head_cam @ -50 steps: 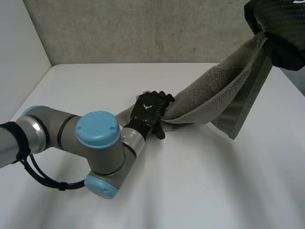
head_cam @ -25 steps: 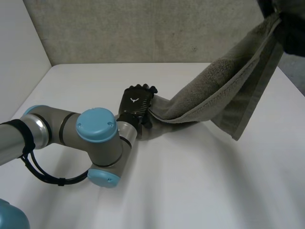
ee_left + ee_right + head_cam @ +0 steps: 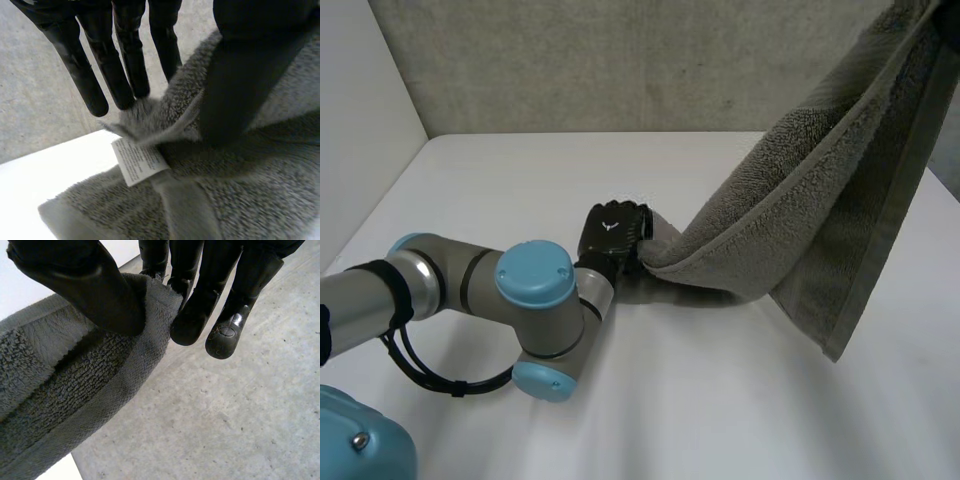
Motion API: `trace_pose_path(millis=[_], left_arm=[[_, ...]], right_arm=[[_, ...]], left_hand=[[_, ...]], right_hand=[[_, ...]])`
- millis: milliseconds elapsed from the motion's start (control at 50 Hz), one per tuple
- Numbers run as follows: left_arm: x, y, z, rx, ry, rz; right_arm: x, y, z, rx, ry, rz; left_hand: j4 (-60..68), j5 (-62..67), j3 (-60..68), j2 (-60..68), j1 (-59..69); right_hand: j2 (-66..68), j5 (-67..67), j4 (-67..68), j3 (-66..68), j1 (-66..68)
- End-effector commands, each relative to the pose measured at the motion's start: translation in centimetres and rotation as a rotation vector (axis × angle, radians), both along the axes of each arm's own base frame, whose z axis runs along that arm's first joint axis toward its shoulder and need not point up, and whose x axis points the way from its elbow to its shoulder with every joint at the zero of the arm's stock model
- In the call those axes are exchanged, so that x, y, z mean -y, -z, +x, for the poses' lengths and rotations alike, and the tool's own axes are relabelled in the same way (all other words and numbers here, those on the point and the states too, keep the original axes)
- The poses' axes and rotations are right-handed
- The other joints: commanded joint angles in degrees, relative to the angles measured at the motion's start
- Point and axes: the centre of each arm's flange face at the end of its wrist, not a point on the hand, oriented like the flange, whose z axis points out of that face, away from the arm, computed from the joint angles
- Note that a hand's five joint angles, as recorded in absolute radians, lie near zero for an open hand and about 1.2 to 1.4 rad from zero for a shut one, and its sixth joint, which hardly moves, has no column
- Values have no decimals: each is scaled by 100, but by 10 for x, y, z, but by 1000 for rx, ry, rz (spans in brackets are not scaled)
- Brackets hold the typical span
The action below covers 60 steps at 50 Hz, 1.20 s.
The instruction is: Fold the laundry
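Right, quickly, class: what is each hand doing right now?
Left hand: still open, at a corner of the towel.
Right hand: closed, pinching the towel's raised edge between thumb and fingers.

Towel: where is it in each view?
Head: towel spans from left hand at the table up to the upper right corner.
Left wrist: corner between open thumb and fingers, white label by the fingertips.
Right wrist: edge pinched by right hand.
Shared: flat hem band.

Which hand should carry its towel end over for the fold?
Right, probably. The right hand pinches its towel end high above the table, free to swing over; the left hand is still open, low at the other corner, better as anchor.
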Motion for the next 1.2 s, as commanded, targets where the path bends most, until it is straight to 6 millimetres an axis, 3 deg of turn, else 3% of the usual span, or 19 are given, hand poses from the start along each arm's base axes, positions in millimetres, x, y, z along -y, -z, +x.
trace_pose_path(millis=[20,60,100,160,200,220,260,280,320,380,420,560,700,760,800,840,960,1060,1200], left_arm=[[-4,0,0,-15,10,28],[-4,-4,2,-17,6,26],[-1,-31,8,-49,-10,-14],[2,-47,15,-59,-28,-35],[18,-83,43,-82,-101,-83],[18,-84,43,-83,-101,-83],[22,-122,68,-107,-145,-128],[22,-122,68,-108,-145,-128],[11,-149,82,-111,-133,-141],[2,-161,86,-108,-103,-142],[-20,-178,88,-94,-20,-122],[-52,-196,109,2,43,-55],[-56,-177,129,224,18,-2],[-49,-157,134,310,14,33],[-36,-120,132,382,26,120],[-30,-104,130,409,31,160],[3,-57,118,437,47,239],[29,-48,106,416,41,187],[58,-55,98,374,-17,50]], right_arm=[[8,4,2,-7,2,17],[13,6,2,-9,10,27],[18,9,2,-14,16,39],[24,12,3,-20,20,54],[26,13,4,-21,20,59],[29,16,5,-27,17,69],[33,18,7,-32,14,81],[40,20,6,-34,23,93],[47,23,5,-37,37,105],[58,26,2,-46,58,124],[61,28,2,-52,64,130],[88,52,-8,-138,135,248],[122,100,-9,-279,144,424],[136,122,-8,-320,140,482],[145,136,-7,-336,136,525],[161,163,-4,-349,133,604],[183,195,3,-349,127,653],[211,221,5,-235,178,642],[221,230,4,-190,216,588]], left_hand=[[3214,3224,3220,3215,3210],[3214,3224,3220,3215,3210],[3214,3224,3220,3215,3210],[3214,3224,3220,3215,3210],[3214,3224,3220,3215,3210],[3214,3224,3220,3215,3210],[3214,3224,3220,3215,3210],[3214,3224,3220,3215,3210],[3214,3224,3220,3215,3210],[3214,3224,3220,3215,3210],[3214,3224,3220,3215,3210],[3214,3224,3220,3215,3210],[3214,3224,3220,3215,3210],[3214,3224,3220,3215,3210],[3214,3224,3220,3215,3210],[3214,3224,3220,3215,3210],[3214,3224,3220,3215,3210],[3214,3224,3220,3215,3210],[2796,2806,2802,2797,2792]], right_hand=[[296,121,315,276,363],[296,121,315,276,363],[296,121,315,276,363],[296,121,315,276,363],[296,121,315,276,363],[296,121,315,276,363],[296,121,315,276,363],[296,121,315,276,363],[296,121,315,276,363],[296,121,315,276,363],[296,121,315,276,363],[296,121,315,276,363],[296,121,315,276,363],[296,121,315,276,363],[296,121,315,276,363],[296,121,315,276,363],[296,121,315,276,363],[296,121,315,276,363],[296,121,315,276,363]])
